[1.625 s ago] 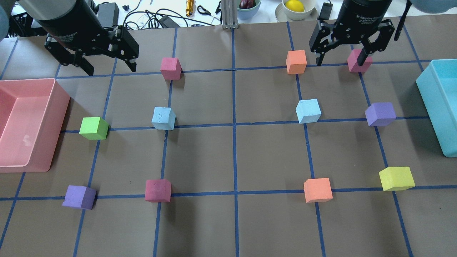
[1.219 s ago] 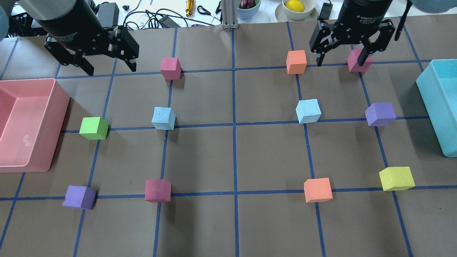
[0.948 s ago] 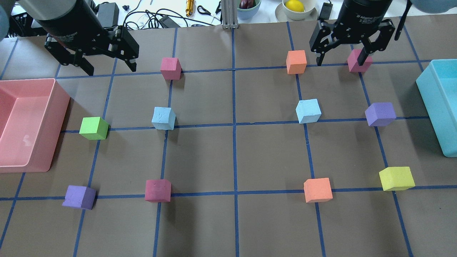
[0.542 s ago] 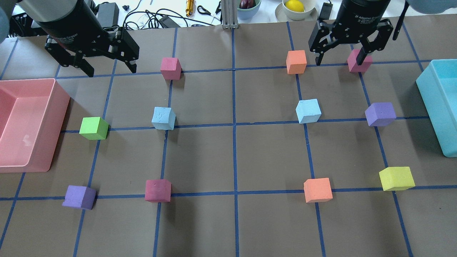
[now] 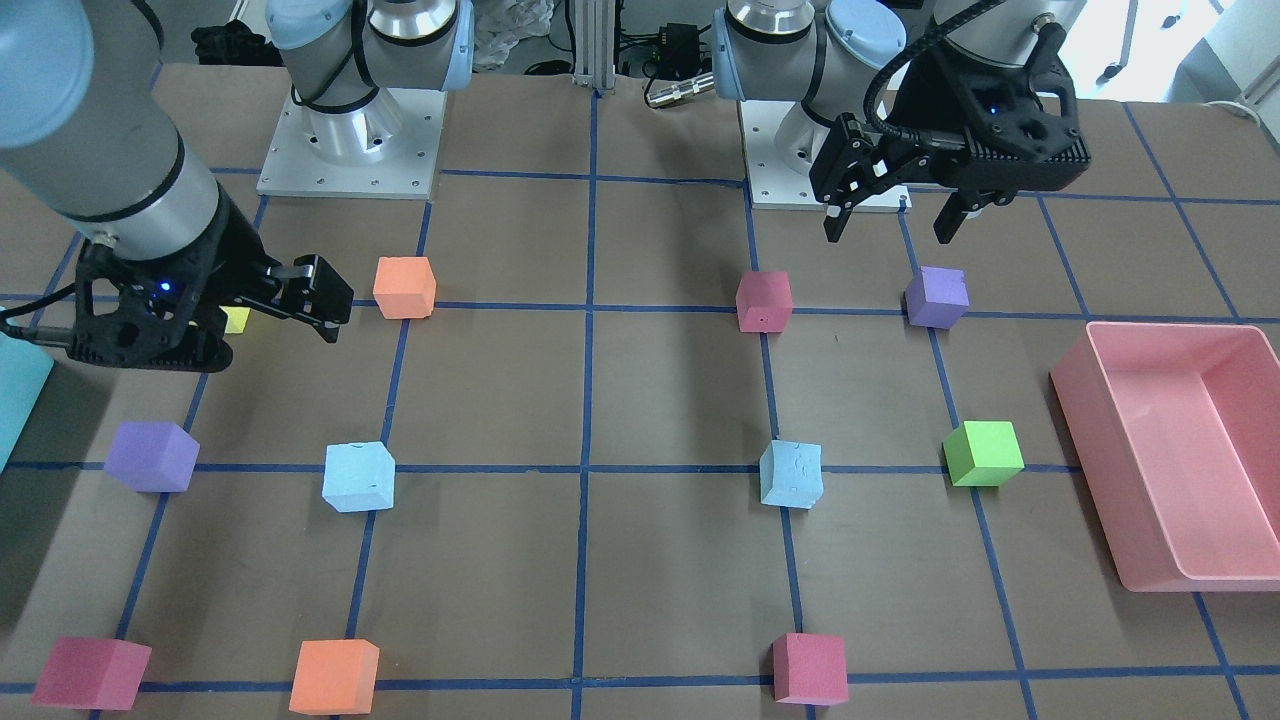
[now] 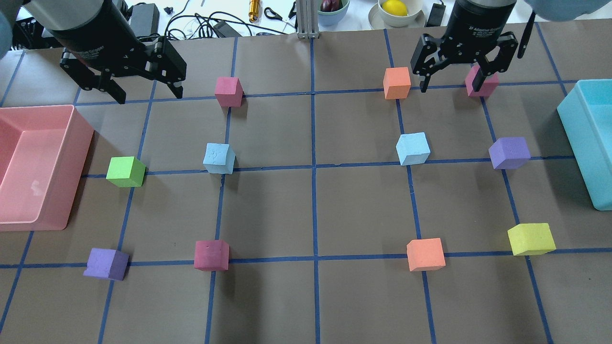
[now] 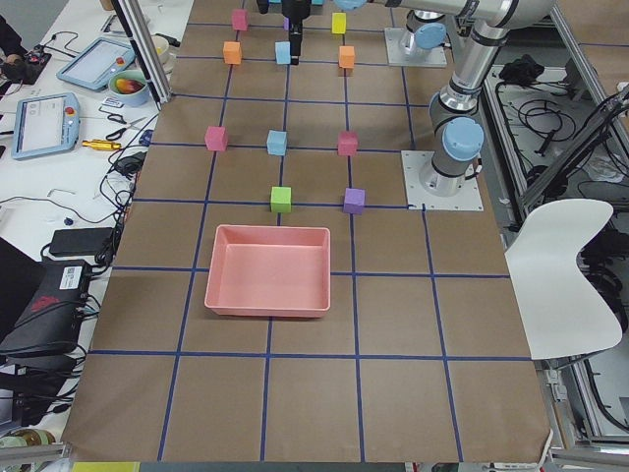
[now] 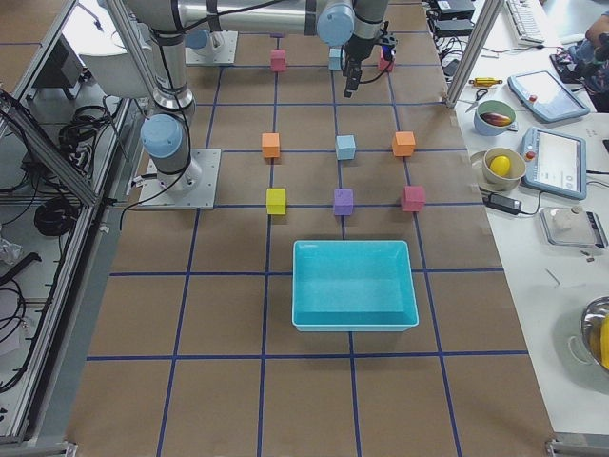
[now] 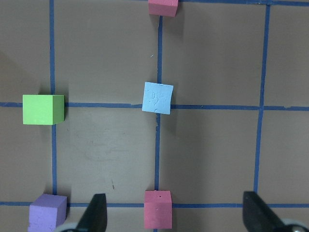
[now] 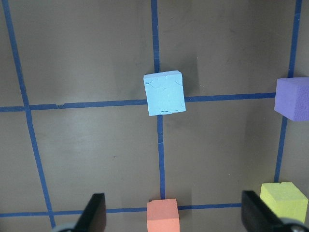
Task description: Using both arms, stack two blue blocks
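Two pale sky-blue blocks lie apart on the brown mat. One (image 6: 219,158) is left of centre and shows in the left wrist view (image 9: 157,97). The other (image 6: 413,148) is right of centre and shows in the right wrist view (image 10: 164,93). My left gripper (image 6: 149,95) is open and empty, high over the far left of the mat. My right gripper (image 6: 449,88) is open and empty, high over the far right, between an orange cube (image 6: 397,83) and a magenta cube (image 6: 483,81). In the front-facing view the blocks lie at left (image 5: 358,477) and at right (image 5: 791,474).
A pink tray (image 6: 71,143) stands at the left edge and a large teal box (image 6: 583,134) at the right edge. Green (image 6: 125,171), purple (image 6: 509,153), magenta (image 6: 211,255), orange (image 6: 425,254) and yellow (image 6: 531,239) cubes lie around on the grid.
My right gripper has drifted slightly to the left and downward. My left gripper has barely moved. Both stay open and no block has moved.
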Robot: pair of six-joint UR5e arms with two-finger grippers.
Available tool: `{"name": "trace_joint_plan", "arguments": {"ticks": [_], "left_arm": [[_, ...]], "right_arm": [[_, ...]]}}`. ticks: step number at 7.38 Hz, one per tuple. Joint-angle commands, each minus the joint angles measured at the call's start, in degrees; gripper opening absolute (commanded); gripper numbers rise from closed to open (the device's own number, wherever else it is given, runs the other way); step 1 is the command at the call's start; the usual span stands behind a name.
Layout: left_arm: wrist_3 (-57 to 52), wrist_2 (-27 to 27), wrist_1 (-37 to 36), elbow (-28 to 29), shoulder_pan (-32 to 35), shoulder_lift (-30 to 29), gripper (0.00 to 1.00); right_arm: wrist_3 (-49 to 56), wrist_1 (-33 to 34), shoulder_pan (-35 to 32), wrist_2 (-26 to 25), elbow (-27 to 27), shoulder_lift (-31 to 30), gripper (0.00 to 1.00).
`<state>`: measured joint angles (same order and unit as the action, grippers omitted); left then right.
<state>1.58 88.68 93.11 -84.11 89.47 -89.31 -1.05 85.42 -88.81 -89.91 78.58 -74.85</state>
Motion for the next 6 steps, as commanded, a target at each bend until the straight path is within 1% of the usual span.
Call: {"name": "trace_joint_plan", "arguments": {"ticks": [1, 2, 3, 5, 6], "left_arm": [[0.00, 0.00, -0.04, 0.00, 0.00, 0.01, 1.00], [0.00, 0.00, 0.05, 0.00, 0.00, 0.01, 1.00], [0.00, 0.00, -0.04, 0.00, 0.00, 0.01, 1.00], [0.00, 0.00, -0.04, -0.35, 0.00, 0.10, 1.00], [0.09, 0.00, -0.04, -0.35, 0.00, 0.10, 1.00]], "right_arm": [[0.61, 9.20, 0.04, 0.17, 1.74, 6.62, 1.00], [1.40, 11.85, 0.04, 0.08, 4.10, 7.25, 1.00], [3.41, 15.88, 0.04, -0.01, 7.78, 7.26, 1.00], [3.87, 27.81, 0.57, 0.25, 17.87, 7.26, 1.00], [4.48, 32.74, 0.65, 0.00, 21.93, 7.26, 1.00]]}}
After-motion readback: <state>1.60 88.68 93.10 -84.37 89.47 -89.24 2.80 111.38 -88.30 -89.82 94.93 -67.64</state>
